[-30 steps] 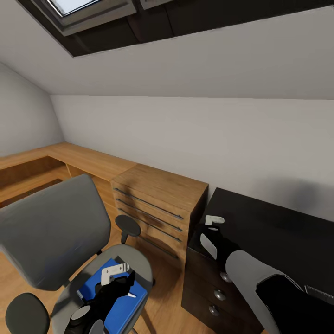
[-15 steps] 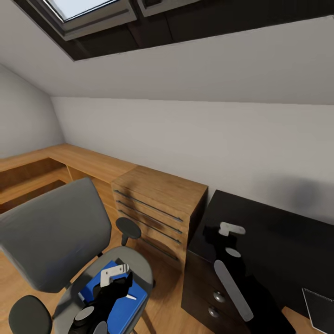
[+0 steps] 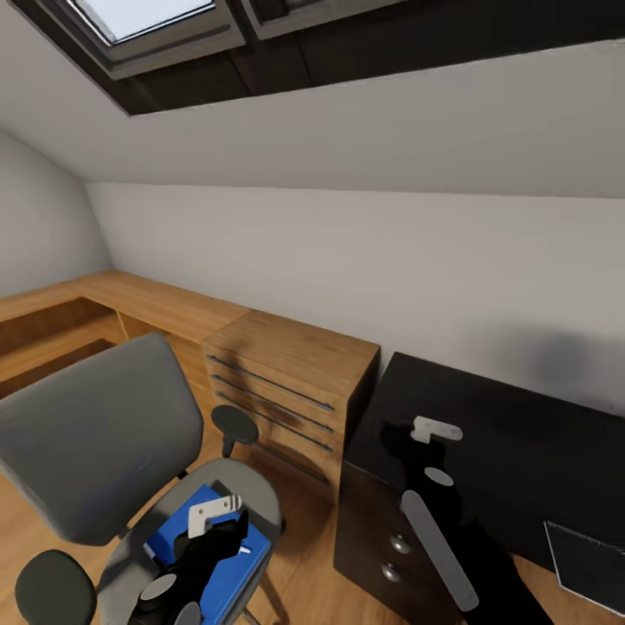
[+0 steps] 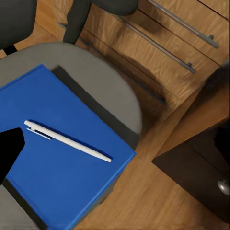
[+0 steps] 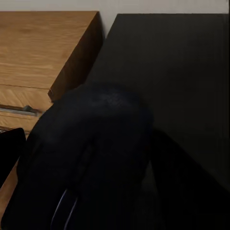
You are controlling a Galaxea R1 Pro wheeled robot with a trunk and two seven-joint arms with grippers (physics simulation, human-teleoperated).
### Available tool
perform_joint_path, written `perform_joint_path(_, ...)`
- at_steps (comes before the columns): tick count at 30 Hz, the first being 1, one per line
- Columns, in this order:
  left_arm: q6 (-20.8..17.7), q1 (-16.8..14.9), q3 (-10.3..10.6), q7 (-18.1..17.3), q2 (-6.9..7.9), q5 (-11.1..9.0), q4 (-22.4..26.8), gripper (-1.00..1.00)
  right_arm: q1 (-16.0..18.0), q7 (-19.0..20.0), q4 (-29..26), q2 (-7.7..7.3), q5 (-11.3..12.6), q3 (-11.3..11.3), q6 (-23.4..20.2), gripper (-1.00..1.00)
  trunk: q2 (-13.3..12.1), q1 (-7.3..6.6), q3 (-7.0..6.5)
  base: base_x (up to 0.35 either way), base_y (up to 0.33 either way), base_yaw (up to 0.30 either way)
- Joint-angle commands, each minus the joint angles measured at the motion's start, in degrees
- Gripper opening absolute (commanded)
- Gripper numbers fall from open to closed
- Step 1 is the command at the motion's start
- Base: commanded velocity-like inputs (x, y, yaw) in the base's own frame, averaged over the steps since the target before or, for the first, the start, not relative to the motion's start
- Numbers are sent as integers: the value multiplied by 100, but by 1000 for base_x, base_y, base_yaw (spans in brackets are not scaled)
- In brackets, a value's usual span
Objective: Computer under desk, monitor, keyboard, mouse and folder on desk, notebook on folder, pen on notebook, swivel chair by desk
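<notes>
At the lower left of the head view, the left end effector (image 3: 213,521) hovers over a blue folder (image 3: 208,555) lying on the seat of the grey swivel chair (image 3: 95,443); whether its fingers are apart or together cannot be told. A white pen (image 4: 67,140) lies on the folder. At the lower right, the right end effector (image 3: 415,436) is clamped on a black mouse (image 5: 91,158) above the dark worktop (image 3: 521,434), beside a wooden drawer unit (image 3: 286,373).
</notes>
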State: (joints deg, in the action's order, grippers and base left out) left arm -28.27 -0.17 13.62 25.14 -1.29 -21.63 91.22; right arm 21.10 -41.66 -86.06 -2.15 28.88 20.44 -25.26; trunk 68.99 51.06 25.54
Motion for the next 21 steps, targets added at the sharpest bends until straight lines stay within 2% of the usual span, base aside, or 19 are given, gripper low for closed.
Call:
perform_joint_path(1,-11,-2,4,53,3,-61,10,100,8,-36,-6,-4,45,14,-8,-100,5,-3,4,-320,0,-271)
perform_joint_path(11,-9,0,6,52,-1,-61,10,100,8,-39,8,-6,66,-18,86,-100,5,-3,-16,-331,0,-273)
perform_joint_path(13,-10,-1,3,54,1,-61,10,100,8,-50,10,-7,210,-85,143,-100,5,-3,-17,-324,0,-90)
perform_joint_path(17,-13,0,8,59,-1,-61,10,100,8,-52,10,-16,283,-151,158,-100,5,-3,-18,-255,0,-19)
perform_joint_path(20,-19,-1,9,56,-2,-61,10,100,8,-50,14,-28,297,-545,167,-100,5,-3,-21,-74,0,-96)
perform_joint_path(21,-22,0,19,59,-3,-61,8,100,8,-44,21,-35,298,-901,173,-100,5,-3,-23,-10,0,-255)
